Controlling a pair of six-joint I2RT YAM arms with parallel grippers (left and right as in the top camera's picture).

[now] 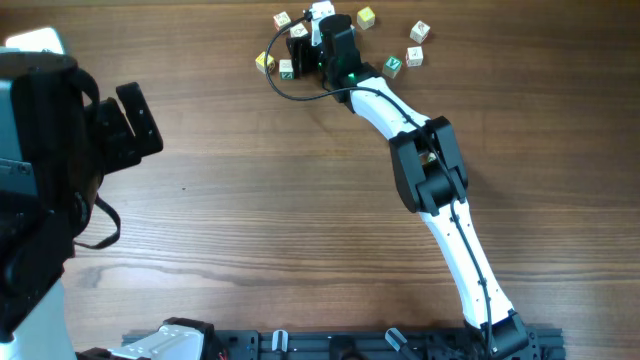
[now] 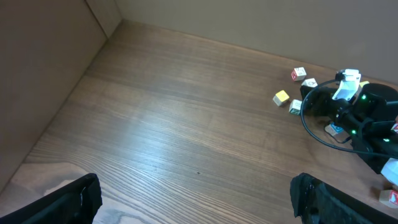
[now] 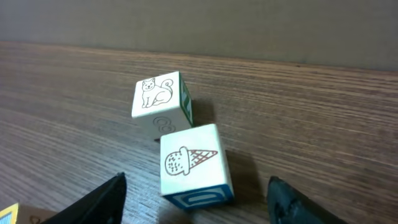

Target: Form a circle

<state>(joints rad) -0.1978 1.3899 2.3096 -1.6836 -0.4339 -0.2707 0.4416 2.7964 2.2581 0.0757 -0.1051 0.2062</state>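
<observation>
Several small pale wooden letter cubes lie loosely scattered at the table's far edge; a closed circle of them is not in view. My right gripper (image 1: 299,47) sits low among them, open. In the right wrist view an ice-cream cube (image 3: 193,163) with a blue side stands between its fingers (image 3: 102,200), with a gap on each side. A cat cube (image 3: 159,98) touches that cube's far corner. Other cubes lie left (image 1: 265,61) and right (image 1: 393,66) of the gripper. My left gripper (image 2: 196,194) hangs open over bare wood, far from the cubes.
The right arm (image 1: 430,165) runs from the near right edge diagonally up to the cubes, with a black cable (image 1: 290,92) looping beside it. A wall borders the table's far side (image 3: 249,31). More cubes (image 1: 419,32) sit at the far right of the scatter.
</observation>
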